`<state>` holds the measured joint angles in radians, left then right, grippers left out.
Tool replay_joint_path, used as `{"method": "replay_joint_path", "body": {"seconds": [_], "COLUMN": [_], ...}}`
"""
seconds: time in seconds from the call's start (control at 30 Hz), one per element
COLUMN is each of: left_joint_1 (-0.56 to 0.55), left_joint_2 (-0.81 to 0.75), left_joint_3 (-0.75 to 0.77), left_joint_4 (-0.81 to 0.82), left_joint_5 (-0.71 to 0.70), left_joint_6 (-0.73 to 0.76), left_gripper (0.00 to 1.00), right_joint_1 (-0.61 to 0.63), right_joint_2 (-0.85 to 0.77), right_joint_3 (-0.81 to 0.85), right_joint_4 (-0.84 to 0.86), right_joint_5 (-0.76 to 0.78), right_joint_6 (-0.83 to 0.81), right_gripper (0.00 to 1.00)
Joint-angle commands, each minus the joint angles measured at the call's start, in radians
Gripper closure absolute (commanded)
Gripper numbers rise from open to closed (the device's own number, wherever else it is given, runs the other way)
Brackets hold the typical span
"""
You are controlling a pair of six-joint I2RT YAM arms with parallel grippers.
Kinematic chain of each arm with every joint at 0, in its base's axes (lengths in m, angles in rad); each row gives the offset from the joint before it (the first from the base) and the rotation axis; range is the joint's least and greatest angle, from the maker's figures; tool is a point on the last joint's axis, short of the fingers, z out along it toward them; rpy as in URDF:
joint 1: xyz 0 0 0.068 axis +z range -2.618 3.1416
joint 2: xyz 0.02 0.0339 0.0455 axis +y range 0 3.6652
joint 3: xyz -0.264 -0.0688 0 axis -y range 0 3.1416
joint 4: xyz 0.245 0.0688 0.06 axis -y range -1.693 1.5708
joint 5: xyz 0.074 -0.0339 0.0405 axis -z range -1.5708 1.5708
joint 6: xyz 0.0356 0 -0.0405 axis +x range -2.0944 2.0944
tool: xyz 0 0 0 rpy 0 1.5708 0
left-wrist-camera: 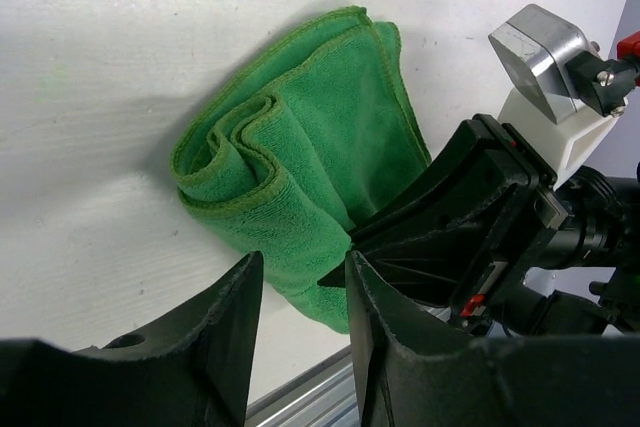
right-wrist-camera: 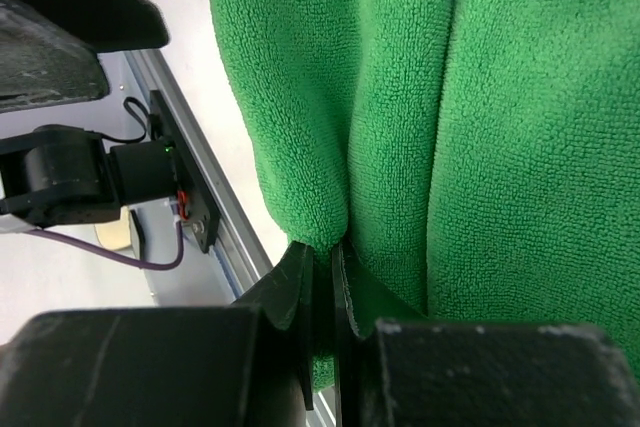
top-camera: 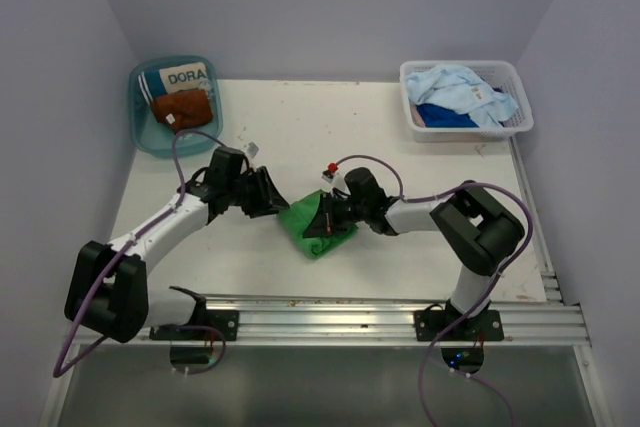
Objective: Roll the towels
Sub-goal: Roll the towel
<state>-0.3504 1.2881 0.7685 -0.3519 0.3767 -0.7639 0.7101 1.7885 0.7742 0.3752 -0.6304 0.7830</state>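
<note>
Upper left, a rust-brown towel (top-camera: 181, 107) sits in a teal tub (top-camera: 140, 132). Left of centre, the left claw (top-camera: 268, 195) gapes empty beside the green towel (top-camera: 293, 222), folded on the worktop (top-camera: 400, 147) mid-frame. Just right of it, the right claw (top-camera: 324, 215) pinches its fold.

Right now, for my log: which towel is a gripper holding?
The bright green towel, pinched by the right gripper; others lie in the tub and basket.

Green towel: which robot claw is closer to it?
Right. The right claw is shut on a fold of the green towel, so it touches it. The left claw sits open just beside the towel's left edge in the top view.
</note>
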Motion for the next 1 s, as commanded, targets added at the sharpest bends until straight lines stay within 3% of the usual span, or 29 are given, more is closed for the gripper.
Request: {"method": "replay_joint_path", "body": {"seconds": [0.0,0.43,0.63,0.77,0.8,0.83,0.9,0.97], "left_joint_1": [-0.019,-0.094,-0.121,-0.122,-0.124,-0.124,-0.122,-0.124], "left_joint_2": [0.026,0.184,0.310,0.352,0.365,0.370,0.379,0.385], "left_joint_3": [-0.011,0.011,0.022,0.049,0.055,0.061,0.071,0.072], "left_joint_4": [0.103,0.234,0.258,0.232,0.213,0.205,0.185,0.172], "left_joint_5": [0.054,0.041,0.014,0.021,0.021,0.022,0.021,0.025], "left_joint_6": [0.003,-0.028,-0.020,0.007,0.012,0.018,0.032,0.040], "left_gripper": [0.58,0.61,0.65,0.65,0.65,0.65,0.65,0.65], "right_joint_1": [-0.009,-0.032,-0.032,-0.018,-0.012,-0.003,0.031,0.095], "right_joint_2": [0.015,0.061,0.016,-0.130,-0.162,-0.193,-0.288,-0.349], "right_joint_3": [-0.027,-0.067,-0.073,-0.053,-0.053,-0.050,-0.035,-0.003], "right_joint_4": [0.034,0.133,0.032,-0.249,-0.287,-0.327,-0.445,-0.568], "right_joint_5": [-0.012,-0.032,0.056,0.219,0.257,0.326,0.417,0.627], "right_joint_6": [0.025,0.085,0.050,-0.066,-0.083,-0.117,-0.146,-0.183], "right_gripper": [1.00,1.00,1.00,0.77,0.62,0.55,0.48,0.46]}}
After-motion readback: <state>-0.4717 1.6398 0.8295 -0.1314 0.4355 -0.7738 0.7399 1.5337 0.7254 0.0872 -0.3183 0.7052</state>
